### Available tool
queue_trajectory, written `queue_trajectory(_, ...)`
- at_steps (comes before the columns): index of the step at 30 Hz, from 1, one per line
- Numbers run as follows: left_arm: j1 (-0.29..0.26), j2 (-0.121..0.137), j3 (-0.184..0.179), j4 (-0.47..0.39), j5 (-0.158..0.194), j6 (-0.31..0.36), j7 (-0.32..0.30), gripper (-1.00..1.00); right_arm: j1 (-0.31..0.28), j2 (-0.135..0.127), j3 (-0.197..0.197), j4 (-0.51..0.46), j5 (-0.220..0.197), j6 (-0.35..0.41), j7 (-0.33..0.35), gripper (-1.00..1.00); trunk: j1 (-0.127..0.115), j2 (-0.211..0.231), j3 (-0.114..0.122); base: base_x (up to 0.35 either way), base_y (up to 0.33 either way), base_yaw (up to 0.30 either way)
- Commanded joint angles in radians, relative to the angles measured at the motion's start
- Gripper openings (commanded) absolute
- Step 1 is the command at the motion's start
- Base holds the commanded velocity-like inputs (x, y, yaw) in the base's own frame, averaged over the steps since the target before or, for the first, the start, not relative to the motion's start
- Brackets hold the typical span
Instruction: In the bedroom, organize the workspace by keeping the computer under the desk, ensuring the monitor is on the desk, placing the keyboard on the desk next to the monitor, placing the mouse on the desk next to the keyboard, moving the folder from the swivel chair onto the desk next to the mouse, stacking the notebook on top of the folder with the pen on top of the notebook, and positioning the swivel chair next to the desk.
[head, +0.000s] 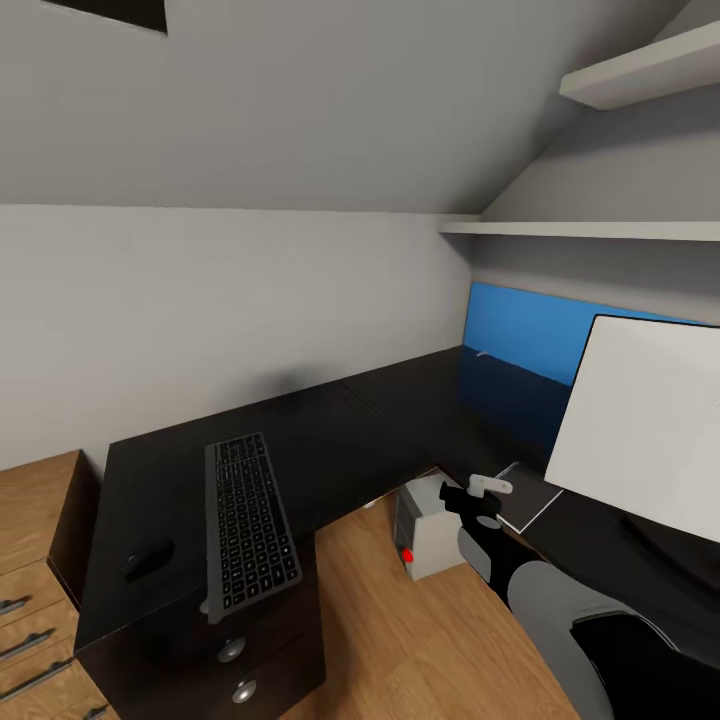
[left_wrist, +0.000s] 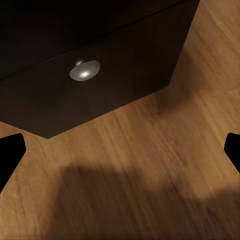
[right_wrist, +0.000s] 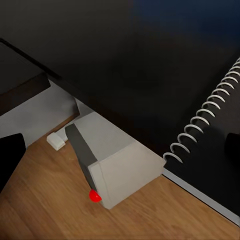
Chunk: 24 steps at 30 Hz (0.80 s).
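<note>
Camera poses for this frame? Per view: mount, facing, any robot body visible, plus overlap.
Head: on the robot's head, looking down over the desk, keyboard, monitor; right arm in frame.
Left wrist: near the left hand, facing a drawer knob and the wooden floor; dark fingertips at the edges.
Right wrist: near the right hand, facing the computer under the desk and a spiral notebook.
Shared: head and right wrist both show the computer.

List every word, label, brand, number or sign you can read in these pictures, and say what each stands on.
No readable text anywhere.
The keyboard: key legends too small and blurred to read.
The computer: a plain red dot low on its front, no lettering.
The monitor: blank white back, no brand visible.
The desk drawer knob: unmarked.
</note>
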Motion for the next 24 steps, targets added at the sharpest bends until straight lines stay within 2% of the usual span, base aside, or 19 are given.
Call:
queue_trajectory(1,-0.001,0.001,-0.006,0.0,0.011,-0.008,0.006,1.0,0.0,0.0,-0.003,0.016,-0.021,-0.004,-0.002,1.0,0.0,0.0,-0.001,-0.002,0.001,0.0)
queue_trajectory(24,-0.001,0.001,-0.006,0.0,0.012,-0.007,0.005,1.0,0.0,0.001,-0.004,0.016,-0.02,-0.004,-0.002,1.0,0.0,0.0,-0.001,-0.014,0.0,0.0)
